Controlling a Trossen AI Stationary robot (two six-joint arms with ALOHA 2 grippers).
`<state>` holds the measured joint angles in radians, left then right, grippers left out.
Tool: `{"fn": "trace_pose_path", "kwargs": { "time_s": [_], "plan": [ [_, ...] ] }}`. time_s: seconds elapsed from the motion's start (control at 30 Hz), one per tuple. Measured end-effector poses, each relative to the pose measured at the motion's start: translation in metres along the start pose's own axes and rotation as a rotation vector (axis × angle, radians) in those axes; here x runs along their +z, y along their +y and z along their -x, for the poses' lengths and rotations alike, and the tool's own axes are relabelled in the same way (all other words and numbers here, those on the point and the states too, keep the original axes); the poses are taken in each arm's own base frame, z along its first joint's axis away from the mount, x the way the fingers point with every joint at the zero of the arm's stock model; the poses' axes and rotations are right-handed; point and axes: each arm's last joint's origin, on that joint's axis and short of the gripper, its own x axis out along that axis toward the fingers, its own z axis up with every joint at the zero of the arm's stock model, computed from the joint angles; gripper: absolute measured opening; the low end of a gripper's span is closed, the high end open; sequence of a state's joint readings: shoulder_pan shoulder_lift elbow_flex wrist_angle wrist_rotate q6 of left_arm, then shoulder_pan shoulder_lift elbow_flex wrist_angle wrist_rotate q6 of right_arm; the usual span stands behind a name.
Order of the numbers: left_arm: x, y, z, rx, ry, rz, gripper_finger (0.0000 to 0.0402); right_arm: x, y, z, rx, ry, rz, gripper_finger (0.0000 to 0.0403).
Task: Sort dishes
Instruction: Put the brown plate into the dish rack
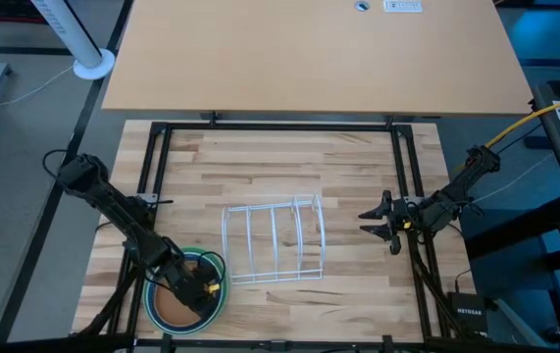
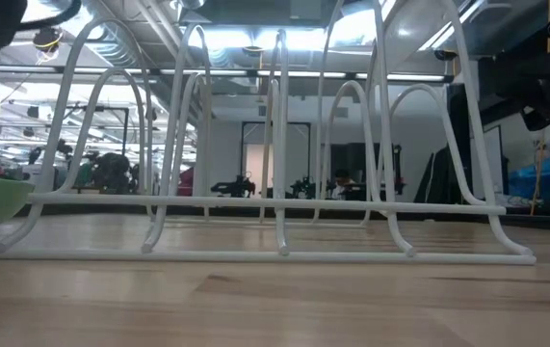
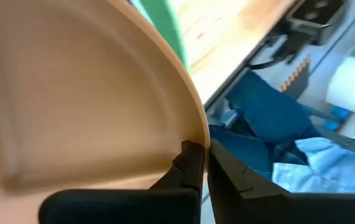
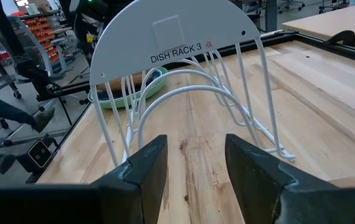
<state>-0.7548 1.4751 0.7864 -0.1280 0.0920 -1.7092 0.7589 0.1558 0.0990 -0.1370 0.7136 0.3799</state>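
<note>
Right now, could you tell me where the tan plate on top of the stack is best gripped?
By its rim, from the table's front-left corner side: the tan plate lies flat on the stack, so only its thin raised edge offers a pinch. The left claw already closes there.

left pincer (image 1: 197,291) on tan plate (image 1: 174,310) | right pincer (image 1: 378,224) beside rack (image 1: 273,241)

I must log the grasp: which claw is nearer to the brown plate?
Left. The left claw grips the brown plate at its rim; the right claw hangs open beyond the white rack.
</note>
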Motion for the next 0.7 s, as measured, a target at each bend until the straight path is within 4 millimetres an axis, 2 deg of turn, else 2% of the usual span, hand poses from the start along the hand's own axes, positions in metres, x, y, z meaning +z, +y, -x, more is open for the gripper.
{"fn": "trace_pose_path", "kwargs": {
  "time_s": [0.23,0.7],
  "plan": [
    [-0.005,-0.010,0.022,-0.108,-0.075,-0.021,0.0002,0.000,0.000,0.000,0.000,0.000,0.000,0.0166],
    [-0.032,-0.018,0.062,-0.314,-0.310,-0.014,0.0000,0.000,0.000,0.000,0.000,0.000,0.000,0.0166]
  ]
}}
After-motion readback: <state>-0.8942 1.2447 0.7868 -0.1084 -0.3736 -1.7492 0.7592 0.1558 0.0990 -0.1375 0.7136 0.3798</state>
